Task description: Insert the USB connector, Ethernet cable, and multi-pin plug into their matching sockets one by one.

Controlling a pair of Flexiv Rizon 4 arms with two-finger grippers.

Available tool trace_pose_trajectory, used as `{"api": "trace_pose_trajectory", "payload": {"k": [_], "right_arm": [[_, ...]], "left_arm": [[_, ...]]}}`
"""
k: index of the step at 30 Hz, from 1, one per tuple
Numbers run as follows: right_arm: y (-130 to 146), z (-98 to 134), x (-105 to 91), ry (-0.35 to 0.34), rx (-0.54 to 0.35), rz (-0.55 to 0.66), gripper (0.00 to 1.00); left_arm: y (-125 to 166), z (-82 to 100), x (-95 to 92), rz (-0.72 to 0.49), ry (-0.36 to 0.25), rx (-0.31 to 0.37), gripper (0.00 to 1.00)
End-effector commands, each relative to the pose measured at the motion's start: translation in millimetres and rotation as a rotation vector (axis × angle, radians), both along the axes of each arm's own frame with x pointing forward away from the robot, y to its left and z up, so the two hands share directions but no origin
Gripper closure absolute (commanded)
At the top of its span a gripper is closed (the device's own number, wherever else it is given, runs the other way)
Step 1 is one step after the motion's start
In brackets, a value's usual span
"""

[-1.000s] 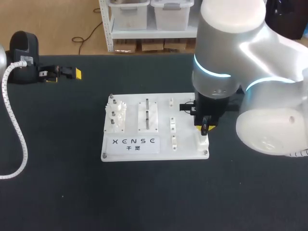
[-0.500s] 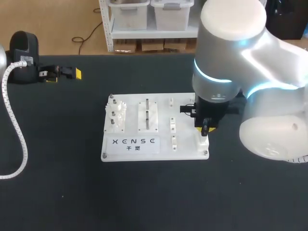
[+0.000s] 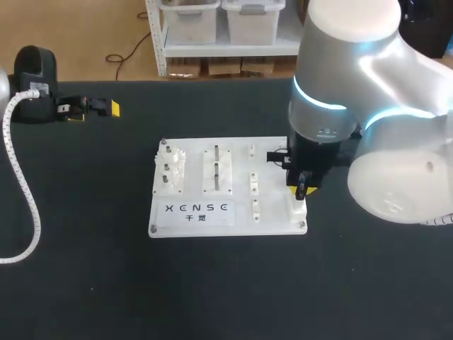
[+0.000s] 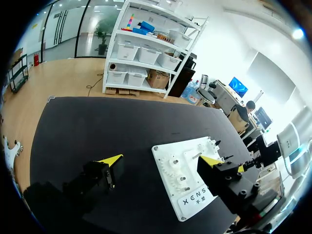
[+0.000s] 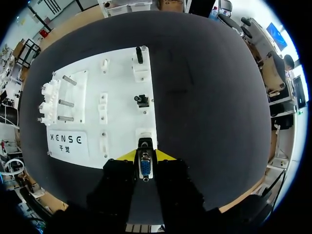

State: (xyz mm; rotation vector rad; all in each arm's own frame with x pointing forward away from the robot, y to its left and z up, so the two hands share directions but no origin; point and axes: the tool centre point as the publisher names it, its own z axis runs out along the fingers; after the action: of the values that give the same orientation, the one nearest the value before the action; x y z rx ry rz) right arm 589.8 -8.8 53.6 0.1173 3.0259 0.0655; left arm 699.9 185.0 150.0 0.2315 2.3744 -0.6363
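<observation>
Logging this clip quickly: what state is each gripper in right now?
Left gripper: open, empty.
Right gripper: closed on the plug.

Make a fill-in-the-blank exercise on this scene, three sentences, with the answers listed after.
1. The right end effector is shut on a metal multi-pin plug with a ____ face.
2. The left end effector stands ____, with nothing between its yellow-tipped fingers.
3. The flat white plastic board lies on a ____ table.

Missing words: blue; open; black.
</observation>
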Motion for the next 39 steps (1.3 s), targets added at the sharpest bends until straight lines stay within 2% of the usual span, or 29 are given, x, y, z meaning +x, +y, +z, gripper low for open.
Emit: {"api": "trace_pose_trajectory", "payload": {"k": [1, 13, 21, 22, 23, 24, 25, 39], "right_arm": [[5, -43, 4.2, 0.015, 0.002, 0.004, 1.00], [-2, -54, 5.7, 0.052, -0.016, -0.002, 1.00], [-1, -49, 11.7, 0.049, -0.015, -0.005, 1.00], [0, -46, 12.9, 0.041, -0.018, -0.007, 0.97], [0, -44, 14.2, 0.035, -0.023, -0.010, 0.67], [0, -41, 15.8, 0.025, -0.027, -0.010, 0.27], [1, -38, 17.2, 0.016, -0.024, -0.010, 0.00], [6, -1, 41.0, -0.085, -0.006, -0.025, 0.00]], "left_arm": [[0, 0.0, 0.0, 0.000, 0.000, 0.000, 0.00], [0, 0.0, 0.0, 0.000, 0.000, 0.000, 0.00], [0, 0.0, 0.0, 0.000, 0.000, 0.000, 0.00], [0, 0.0, 0.0, 0.000, 0.000, 0.000, 0.00], [0, 0.0, 0.0, 0.000, 0.000, 0.000, 0.00], [0, 0.0, 0.0, 0.000, 0.000, 0.000, 0.00], [0, 0.0, 0.0, 0.000, 0.000, 0.000, 0.00], [0, 0.0, 0.0, 0.000, 0.000, 0.000, 0.00]]}}
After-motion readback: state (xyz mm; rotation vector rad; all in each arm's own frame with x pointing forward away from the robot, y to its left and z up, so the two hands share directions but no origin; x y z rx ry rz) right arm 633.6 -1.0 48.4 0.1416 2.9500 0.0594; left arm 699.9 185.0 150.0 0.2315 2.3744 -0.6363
